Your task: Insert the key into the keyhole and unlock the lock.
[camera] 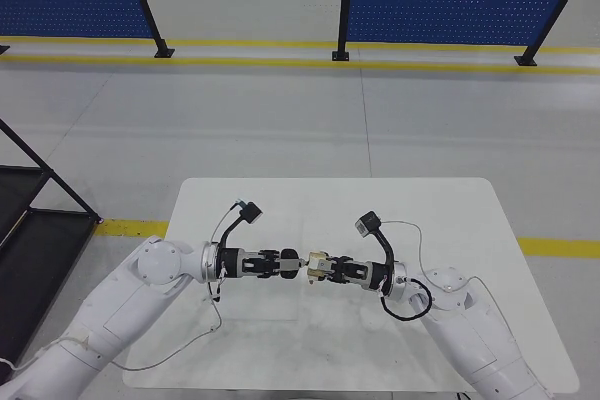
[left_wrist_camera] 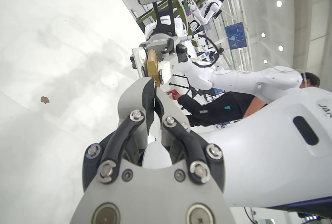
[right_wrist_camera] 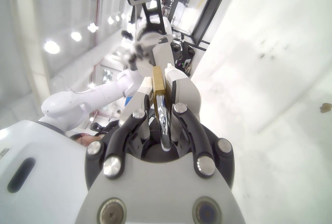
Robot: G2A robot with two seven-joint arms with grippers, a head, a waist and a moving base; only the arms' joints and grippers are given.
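Right claw (right_wrist_camera: 158,76) clamps the lock (right_wrist_camera: 157,87) — left claw (left_wrist_camera: 153,86) pinched shut beside it, well inside the table (camera: 430,210) edges

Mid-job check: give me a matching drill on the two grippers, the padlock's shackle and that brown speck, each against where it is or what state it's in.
Things:
1. left gripper
2. right gripper
3. shackle
4. brown speck

Places or states:
A. lies on the white table
B. chrome, points back toward the wrist of the gripper that holds it
C. black pads closed, tips at the brass end of the padlock
D. clamped on the padlock's brass body

Pairs: 1-C; 2-D; 3-B; 4-A
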